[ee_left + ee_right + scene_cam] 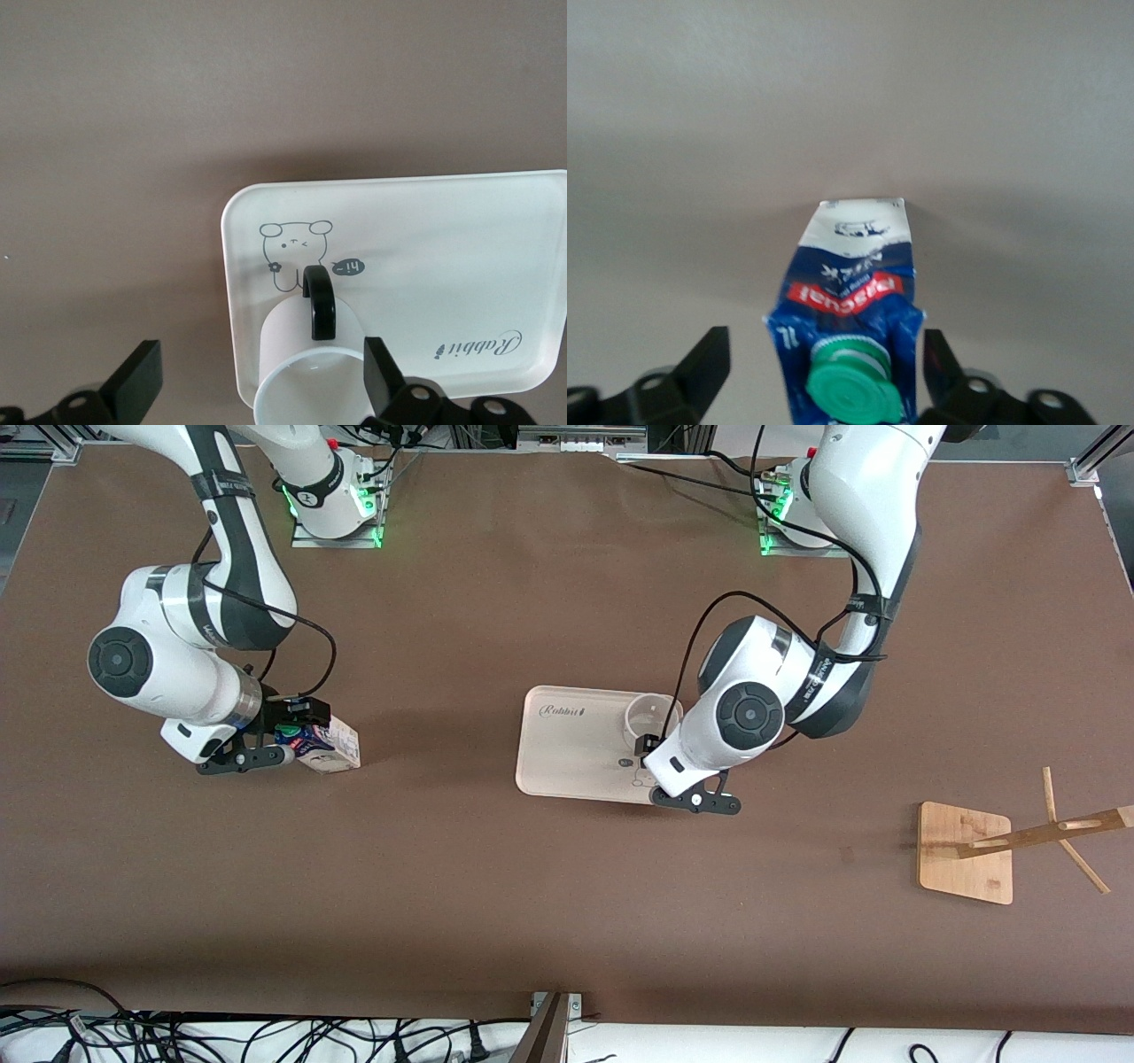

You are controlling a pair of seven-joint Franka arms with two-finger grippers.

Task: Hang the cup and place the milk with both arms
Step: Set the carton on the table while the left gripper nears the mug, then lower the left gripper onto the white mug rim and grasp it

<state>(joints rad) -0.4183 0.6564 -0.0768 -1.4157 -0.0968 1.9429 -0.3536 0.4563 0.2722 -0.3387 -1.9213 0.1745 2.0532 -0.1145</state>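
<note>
Right wrist view shows the right gripper (819, 376) released, its fingers (704, 363) spread on either side of the milk (850, 301) with gaps between; the green cap (850, 390) sits between them. The milk stands on the table (496, 584) toward the right arm's end. In the left wrist view the left gripper (257, 390) is also spread wide, fingers (133, 381) on either side of the cup (306, 372) without touching it. The cup's black handle (319, 303) points at a bear drawing on the tray (461, 239). The cup stands on the tray near mid-table. A wooden rack (966, 852) stands toward the left arm's end, nearer the front camera than the tray.
</note>
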